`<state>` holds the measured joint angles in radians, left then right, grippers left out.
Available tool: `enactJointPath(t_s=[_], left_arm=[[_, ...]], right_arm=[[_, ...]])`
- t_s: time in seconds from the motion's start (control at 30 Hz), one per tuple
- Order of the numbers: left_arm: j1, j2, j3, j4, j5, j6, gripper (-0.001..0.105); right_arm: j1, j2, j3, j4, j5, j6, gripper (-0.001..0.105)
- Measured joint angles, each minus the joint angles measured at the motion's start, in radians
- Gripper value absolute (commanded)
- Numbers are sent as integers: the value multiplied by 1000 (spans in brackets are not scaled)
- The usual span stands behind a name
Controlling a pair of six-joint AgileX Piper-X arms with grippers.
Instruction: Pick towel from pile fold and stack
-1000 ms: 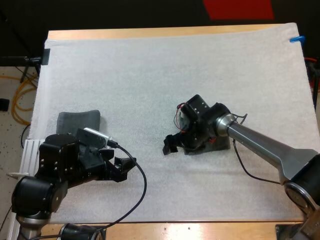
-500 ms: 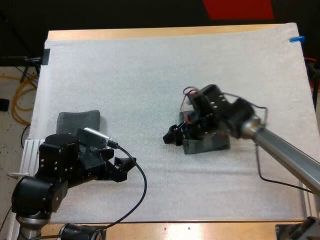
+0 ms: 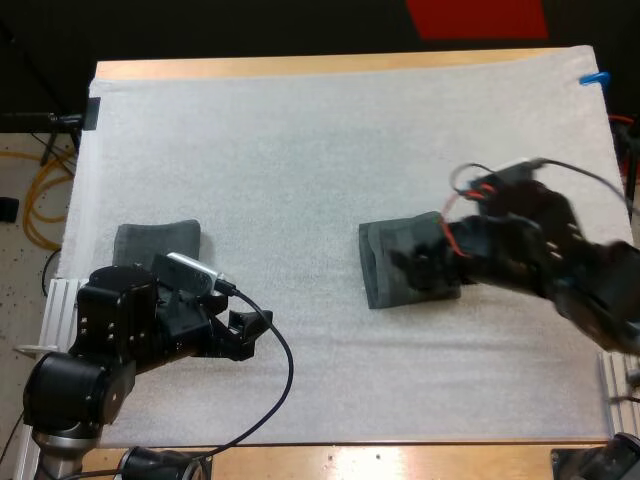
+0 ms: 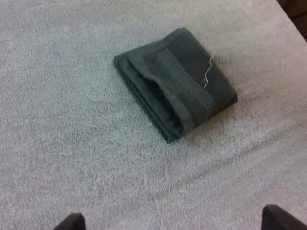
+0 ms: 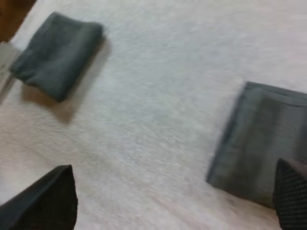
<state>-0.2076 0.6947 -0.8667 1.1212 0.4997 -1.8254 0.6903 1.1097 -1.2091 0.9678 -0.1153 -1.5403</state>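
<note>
White mat point(image 3: 300, 150) on a wooden table. Centre towel point(image 3: 395, 262): dark grey-green, folded flat, a loose pale thread on its top, lying near the mat's middle. Left-edge towel point(image 3: 158, 240): folded, near the mat's left edge, partly behind the left arm. Left gripper point(image 3: 248, 335): high over bare mat, well apart from the centre towel, fingers point(image 4: 72, 223) spread wide, holding nothing. Right gripper point(image 5: 170, 196): over the centre towel's right part, fingers point(image 5: 48, 196) wide apart, grasping nothing.
</note>
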Motion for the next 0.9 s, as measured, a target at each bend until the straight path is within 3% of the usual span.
enactJointPath(t_s=[0.27,0.5,0.73,0.9], left_arm=[[0,0,0,0,0,0,69],[0,0,0,-12,0,-1,69],[0,36,0,-155,0,-86,69],[0,172,0,-229,52,-137,69]], right_arm=[[0,-182,0,182,104,9,80],[0,-229,0,235,193,11,80],[0,-229,0,239,194,5,80],[0,-229,0,239,194,-1,80]])
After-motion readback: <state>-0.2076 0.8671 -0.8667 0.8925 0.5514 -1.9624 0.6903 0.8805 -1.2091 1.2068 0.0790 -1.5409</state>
